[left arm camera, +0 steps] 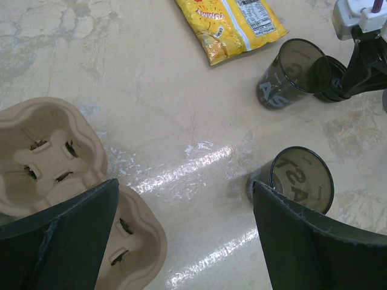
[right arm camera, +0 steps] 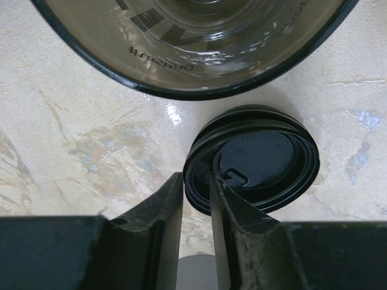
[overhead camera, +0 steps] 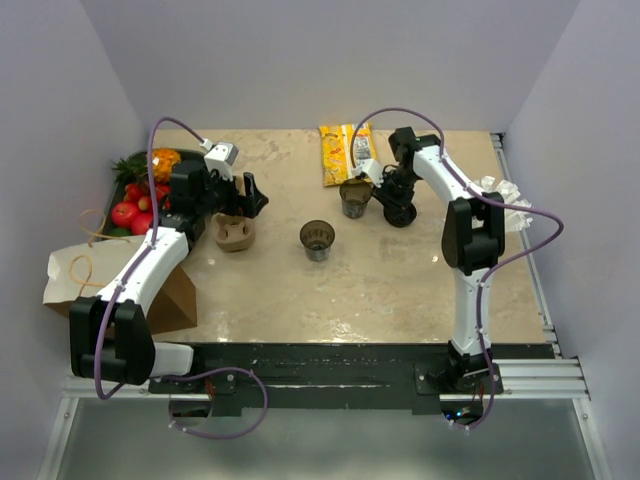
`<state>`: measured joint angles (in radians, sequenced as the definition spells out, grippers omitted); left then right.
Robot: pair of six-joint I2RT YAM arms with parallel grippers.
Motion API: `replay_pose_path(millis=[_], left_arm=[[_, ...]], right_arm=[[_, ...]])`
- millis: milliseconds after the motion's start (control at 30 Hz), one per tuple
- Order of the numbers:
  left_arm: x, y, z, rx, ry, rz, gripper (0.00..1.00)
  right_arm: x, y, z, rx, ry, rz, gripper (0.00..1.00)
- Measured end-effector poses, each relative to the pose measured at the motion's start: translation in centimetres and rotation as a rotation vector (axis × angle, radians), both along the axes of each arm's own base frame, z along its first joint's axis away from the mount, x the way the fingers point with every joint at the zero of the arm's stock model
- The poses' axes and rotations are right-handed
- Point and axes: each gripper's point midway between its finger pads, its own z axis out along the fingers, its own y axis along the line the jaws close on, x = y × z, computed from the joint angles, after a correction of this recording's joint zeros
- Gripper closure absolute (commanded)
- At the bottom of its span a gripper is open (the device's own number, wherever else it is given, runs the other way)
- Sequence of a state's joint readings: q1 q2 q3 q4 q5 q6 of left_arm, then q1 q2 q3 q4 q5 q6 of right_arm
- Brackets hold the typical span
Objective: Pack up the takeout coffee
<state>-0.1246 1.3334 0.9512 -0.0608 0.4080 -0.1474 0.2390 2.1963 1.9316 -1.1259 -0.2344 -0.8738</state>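
Black lid (right arm camera: 260,163) rim at part-open right claw (right arm camera: 196,181), beside dark cup (overhead camera: 354,197), left claw (left arm camera: 184,193) released above cardboard carrier (left arm camera: 42,151)

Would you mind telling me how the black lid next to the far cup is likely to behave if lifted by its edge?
The black lid looks thin and light, so lifting should take little force. The right gripper is part open at its edge, so it may tilt or flex. Its glossy plastic could slip.
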Motion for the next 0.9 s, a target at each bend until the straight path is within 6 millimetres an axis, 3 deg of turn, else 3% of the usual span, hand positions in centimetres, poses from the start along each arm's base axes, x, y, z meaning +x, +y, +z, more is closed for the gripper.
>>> replay_pose_path(millis=[233,600,900], left_arm=[[0.00,0.00,0.00,0.000,0.000,0.000,0.04],[-0.01,0.00,-0.02,0.000,0.000,0.000,0.04],[-0.01,0.00,-0.02,0.000,0.000,0.000,0.04]], right_arm=[[-0.08,0.07,-0.96,-0.003,0.030,-0.025,0.67],[-0.13,0.18,-0.86,0.000,0.035,-0.049,0.76],[-0.02,0.27,-0.90,0.001,0.036,-0.062,0.78]])
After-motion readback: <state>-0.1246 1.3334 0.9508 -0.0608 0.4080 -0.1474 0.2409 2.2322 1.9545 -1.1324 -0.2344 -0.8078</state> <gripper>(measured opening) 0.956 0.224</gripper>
